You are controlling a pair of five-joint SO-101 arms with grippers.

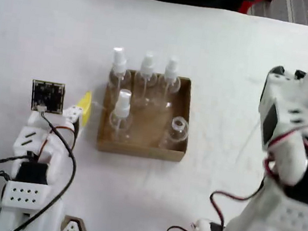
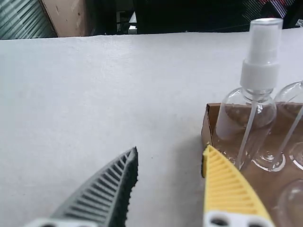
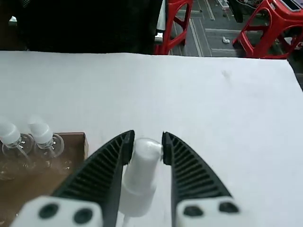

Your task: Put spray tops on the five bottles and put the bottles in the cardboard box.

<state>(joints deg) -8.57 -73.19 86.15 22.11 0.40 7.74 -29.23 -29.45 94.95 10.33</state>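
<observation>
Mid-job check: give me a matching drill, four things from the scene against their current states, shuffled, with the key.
Things:
1. left gripper
2. right gripper
3. near-right bottle
4. cardboard box

States:
a. no top on it yet
b. shut on a spray top
c. open, beside the box
d. has four capped bottles in it

Pairs: 1-c, 2-b, 3-a, 4-d

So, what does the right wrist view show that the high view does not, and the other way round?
The right wrist view adds the right gripper, shut on a white spray top. The high view adds the bottle without a top, in the cardboard box at its near corner on the right arm's side, and the left gripper beside the box. Both show the box, capped bottles and the white table.
</observation>
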